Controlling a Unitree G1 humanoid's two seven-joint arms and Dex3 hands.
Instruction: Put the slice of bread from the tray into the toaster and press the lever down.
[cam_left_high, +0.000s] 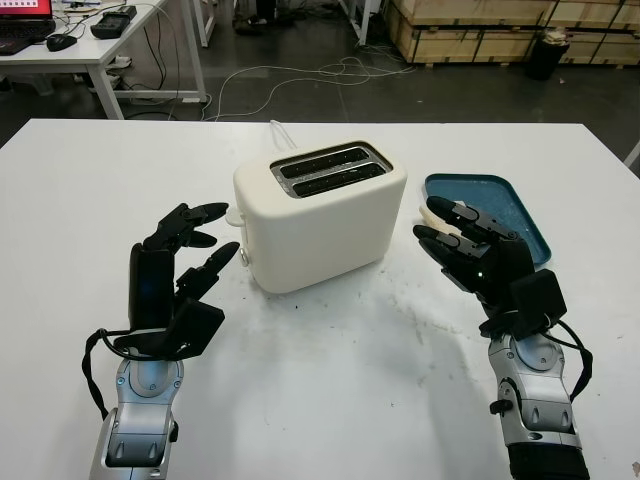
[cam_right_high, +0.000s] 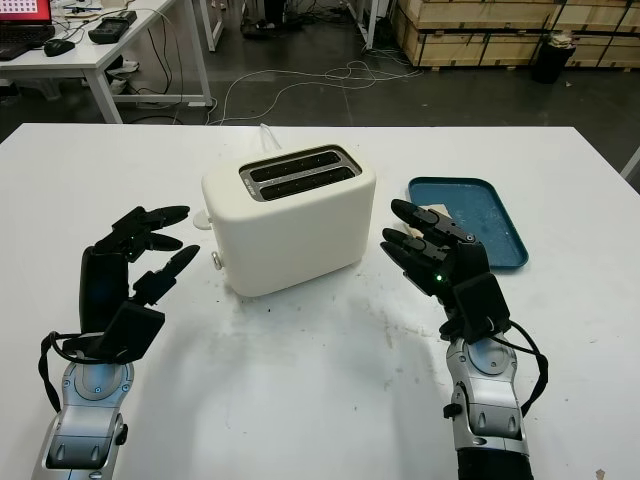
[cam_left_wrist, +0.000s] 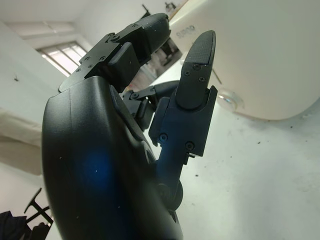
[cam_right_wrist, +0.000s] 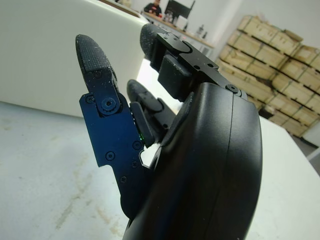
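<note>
From the head camera I see my left hand (cam_left_high: 185, 262) open, holding nothing, just left of the white toaster (cam_left_high: 320, 215), whose two slots look empty. My right hand (cam_right_high: 430, 250) is open too, hovering between the toaster and the blue tray (cam_right_high: 490, 215); the slice of bread (cam_right_high: 432, 213) lies on the tray's near left corner, partly behind my fingers. In the left wrist view, the toaster's side wall sits close beyond my fingers (cam_left_wrist: 195, 70). The right wrist view shows nothing gripped. I judge nothing done yet: grasping, inserting and pressing the lever (cam_right_high: 216, 260) all remain.
</note>
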